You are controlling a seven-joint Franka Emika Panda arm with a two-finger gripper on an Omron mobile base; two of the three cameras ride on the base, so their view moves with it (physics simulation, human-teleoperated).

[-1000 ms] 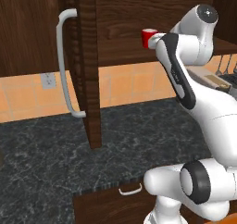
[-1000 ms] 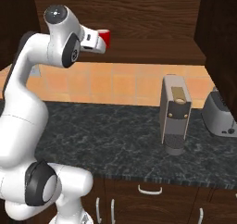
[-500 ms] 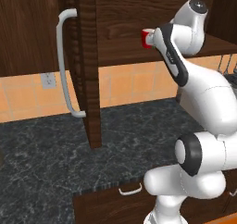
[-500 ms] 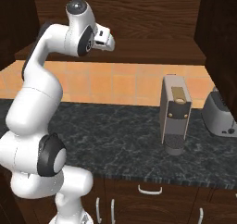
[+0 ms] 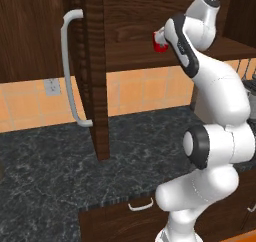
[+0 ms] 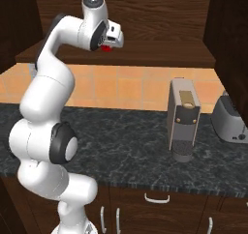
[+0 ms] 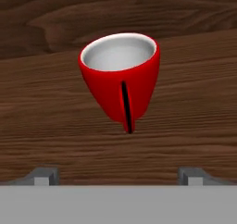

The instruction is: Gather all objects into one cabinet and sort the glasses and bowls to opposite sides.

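On the wooden shelf [image 7: 41, 121], a red mug [image 7: 121, 77] stands clear beyond the gripper [image 7: 118, 176], jaws apart.

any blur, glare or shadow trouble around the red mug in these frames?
Hand view: red mug sharp, evenly lit, no glare, white inside readable; open gripper tips soft grey. Left base view: mug mostly hidden by the arm. Right base view: mug sits in dim shelf shade.
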